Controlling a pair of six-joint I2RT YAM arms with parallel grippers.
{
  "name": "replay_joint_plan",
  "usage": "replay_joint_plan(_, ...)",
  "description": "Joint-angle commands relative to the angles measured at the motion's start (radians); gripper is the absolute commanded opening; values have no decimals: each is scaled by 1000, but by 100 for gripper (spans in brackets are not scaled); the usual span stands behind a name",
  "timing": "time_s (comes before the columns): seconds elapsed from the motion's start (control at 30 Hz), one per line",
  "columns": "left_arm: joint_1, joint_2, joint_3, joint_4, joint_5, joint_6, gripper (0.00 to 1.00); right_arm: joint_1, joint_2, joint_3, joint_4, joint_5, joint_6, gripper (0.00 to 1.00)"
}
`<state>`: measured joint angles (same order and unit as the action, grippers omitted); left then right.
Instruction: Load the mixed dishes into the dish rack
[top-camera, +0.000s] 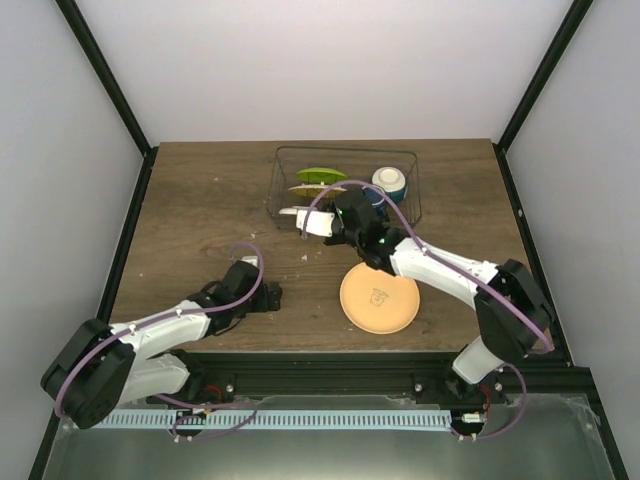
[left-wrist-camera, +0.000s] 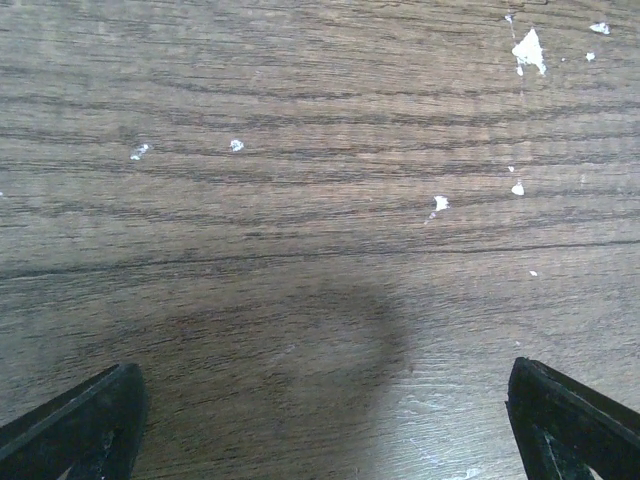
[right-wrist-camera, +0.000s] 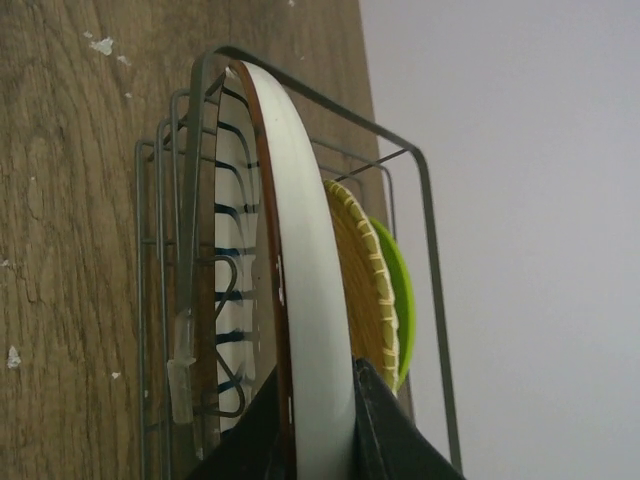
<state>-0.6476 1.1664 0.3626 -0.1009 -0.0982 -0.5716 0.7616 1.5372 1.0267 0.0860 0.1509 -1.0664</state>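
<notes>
The wire dish rack (top-camera: 412, 172) stands at the table's back centre. My right gripper (top-camera: 318, 222) is shut on the rim of the white plate with dark-blue stripes (right-wrist-camera: 305, 280). It holds that plate on edge at the rack's near left wires (right-wrist-camera: 430, 220). Right behind it, a tan woven plate and then the lime-green plate (right-wrist-camera: 400, 290) stand on edge in the rack. The small white bowl (top-camera: 390, 180) sits in the rack's right half, and something dark blue shows against it. My left gripper (left-wrist-camera: 325, 430) hangs open over bare wood.
A peach-coloured round plate (top-camera: 379, 298) lies flat on the table in front of the rack, under my right forearm. White specks (left-wrist-camera: 528, 50) dot the wood. Black frame posts and white walls close in the table.
</notes>
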Motion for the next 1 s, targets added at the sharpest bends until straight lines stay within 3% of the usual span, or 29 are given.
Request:
replay_joint_plan(0.0,7,14,10,20,19,9,100,-39,43,164,-98,-23,52,1)
replay_joint_plan(0.23,7,16,17,17,35,12,100,-97,111,263,-167,-56,82,5)
replay_joint_plan(0.5,8,23,26,7,46,12,100,-131,127,287,-144,-49,79,19)
replay_joint_plan(0.97,8,38,38,-1,48,13,100,-161,150,293,-145,-75,90,26)
